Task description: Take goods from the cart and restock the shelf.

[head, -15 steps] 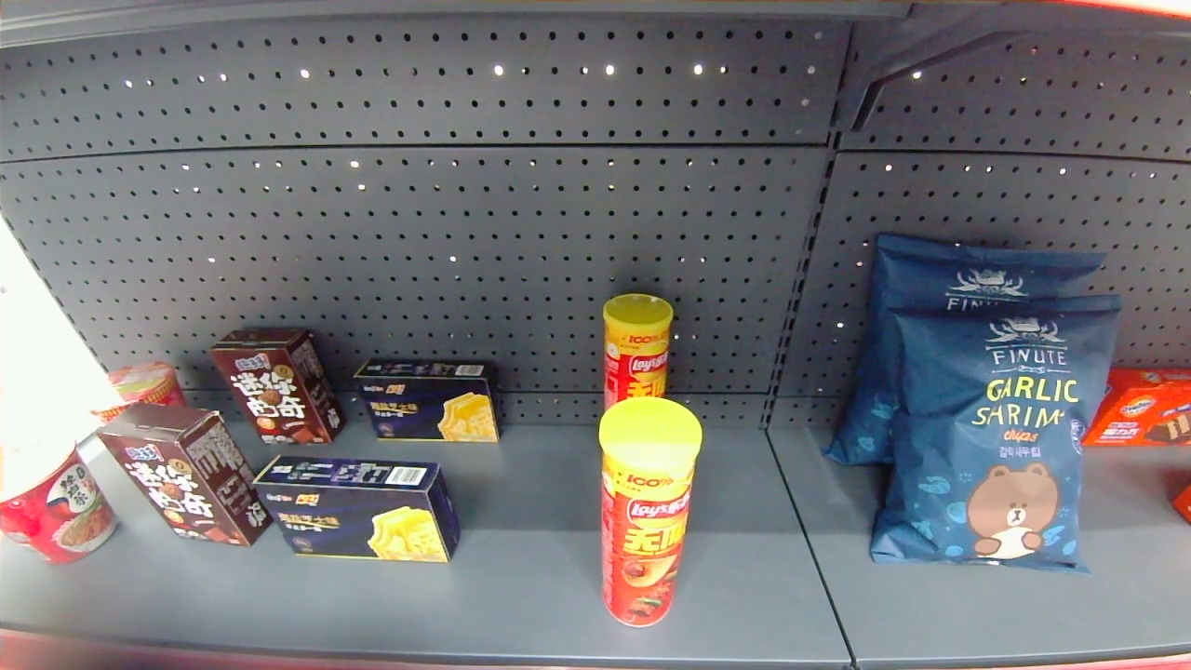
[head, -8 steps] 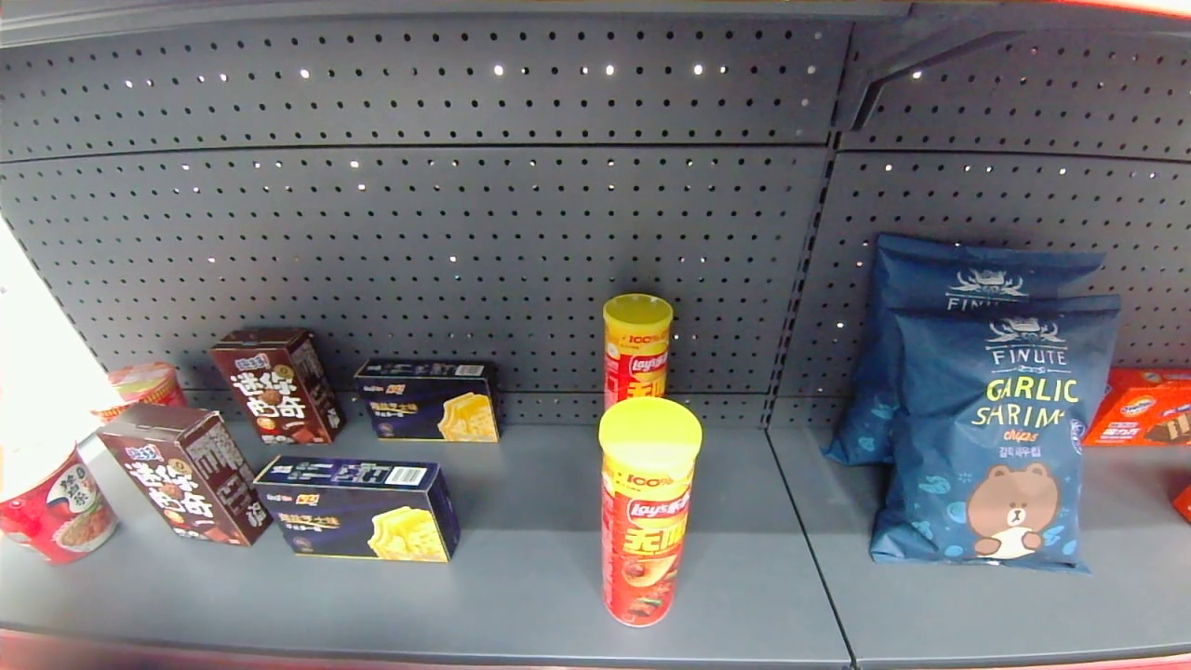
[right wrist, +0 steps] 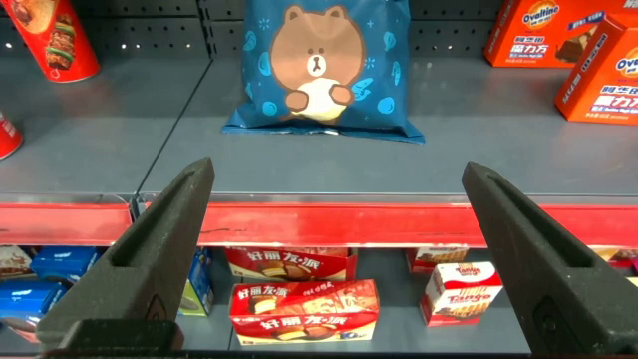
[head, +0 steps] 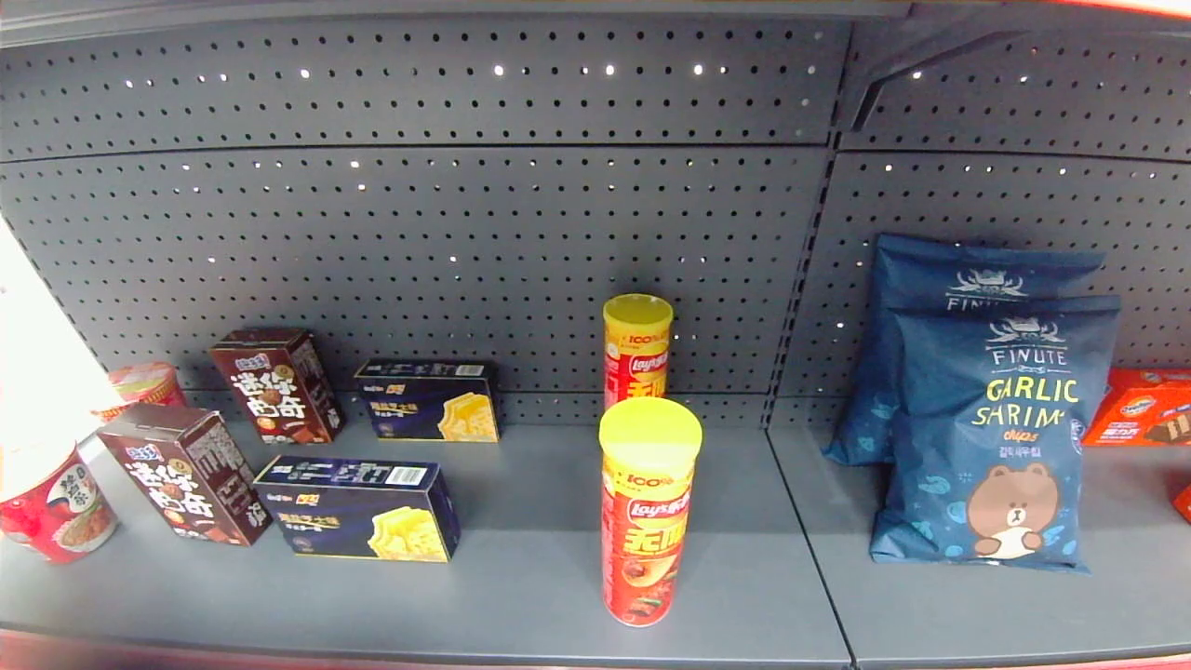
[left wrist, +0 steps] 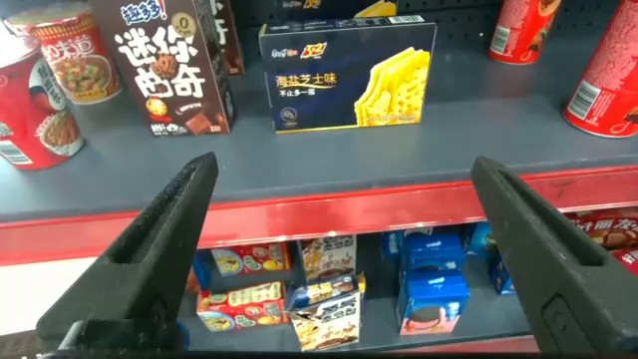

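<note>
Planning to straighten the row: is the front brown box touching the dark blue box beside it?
Apart. The left wrist view shows a strip of bare shelf between the brown box and the dark blue box.

Left gripper (left wrist: 344,168) and right gripper (right wrist: 339,172) both have jaws spread wide (each pair splayed outward)

Matt grey perforated metal shelf (head: 521,568); glossy blue plastic chip bags (head: 986,437); cardboard boxes (head: 363,507).
</note>
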Available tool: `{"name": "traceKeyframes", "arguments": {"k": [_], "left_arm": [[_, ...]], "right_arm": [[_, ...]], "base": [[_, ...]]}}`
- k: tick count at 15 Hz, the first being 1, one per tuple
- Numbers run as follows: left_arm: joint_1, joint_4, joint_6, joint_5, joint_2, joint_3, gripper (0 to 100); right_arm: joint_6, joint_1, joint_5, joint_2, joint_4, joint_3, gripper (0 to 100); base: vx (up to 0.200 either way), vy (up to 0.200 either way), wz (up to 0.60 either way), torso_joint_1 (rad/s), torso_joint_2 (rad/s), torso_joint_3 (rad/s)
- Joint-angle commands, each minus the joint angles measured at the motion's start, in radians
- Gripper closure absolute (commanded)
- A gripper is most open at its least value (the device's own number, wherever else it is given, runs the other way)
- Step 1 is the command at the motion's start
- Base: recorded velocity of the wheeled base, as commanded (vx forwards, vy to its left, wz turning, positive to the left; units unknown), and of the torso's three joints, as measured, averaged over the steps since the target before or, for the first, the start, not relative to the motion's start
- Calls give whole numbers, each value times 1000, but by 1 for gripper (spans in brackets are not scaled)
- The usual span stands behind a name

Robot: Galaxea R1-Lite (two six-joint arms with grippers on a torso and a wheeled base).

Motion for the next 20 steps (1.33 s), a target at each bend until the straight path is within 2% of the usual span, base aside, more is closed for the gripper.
{"name": "traceKeyframes", "arguments": {"k": [1,5,13,20], "left_arm": [[0,0,2,-1,-3,0,0],[0,0,16,-7,-3,0,0],[0,0,-1,-1,-3,0,0],[0,0,-1,-1,-3,0,0]], "right_arm": [[0,2,0,-1,0,0,0],[0,0,0,-1,0,0,0],[0,0,0,-1,0,0,0],[-2,0,0,-1,0,0,0]], "base": [[0,0,0,0,0,0],[0,0,0,0,0,0],[-25,0,0,1,0,0],[0,0,0,0,0,0]]}}
